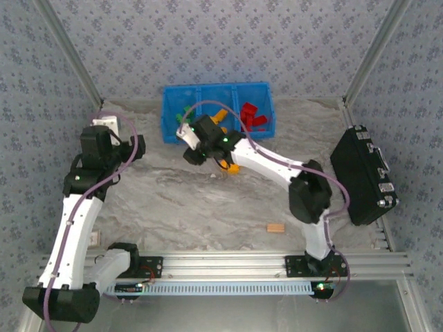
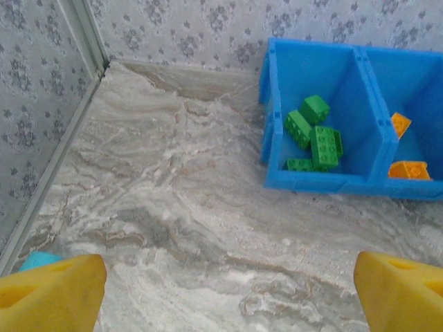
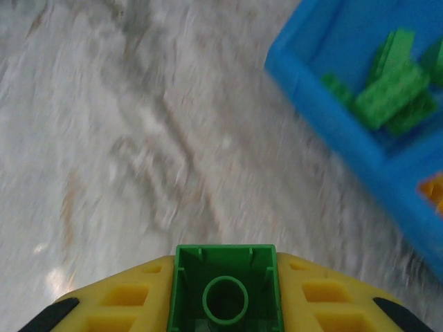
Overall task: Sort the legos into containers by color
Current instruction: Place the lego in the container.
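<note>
Green brick is clamped in the right gripper, hollow underside facing the wrist camera, yellow fingers tight on both sides. It's held above the marbled table, short of the blue bin, which sits up and to the right in the right wrist view. Background there is blurred, but the brick is well clear of the table. Bin is at the far edge of the table, against the patterned back wall, with three compartments side by side. Left one holds a pile of green bricks, middle one orange bricks, right one red bricks. In the top view the right arm reaches diagonally across the table, its wrist just in front of the bin's left and middle compartments. One orange brick lies on the table just beside that wrist, partly covered by the arm. Left gripper is off to the left of the bin, jaws spread wide, nothing between them, bare table underneath. Tan wooden block lies alone nearer the arm bases. Black case is at the right edge, well apart from the bin.
</note>
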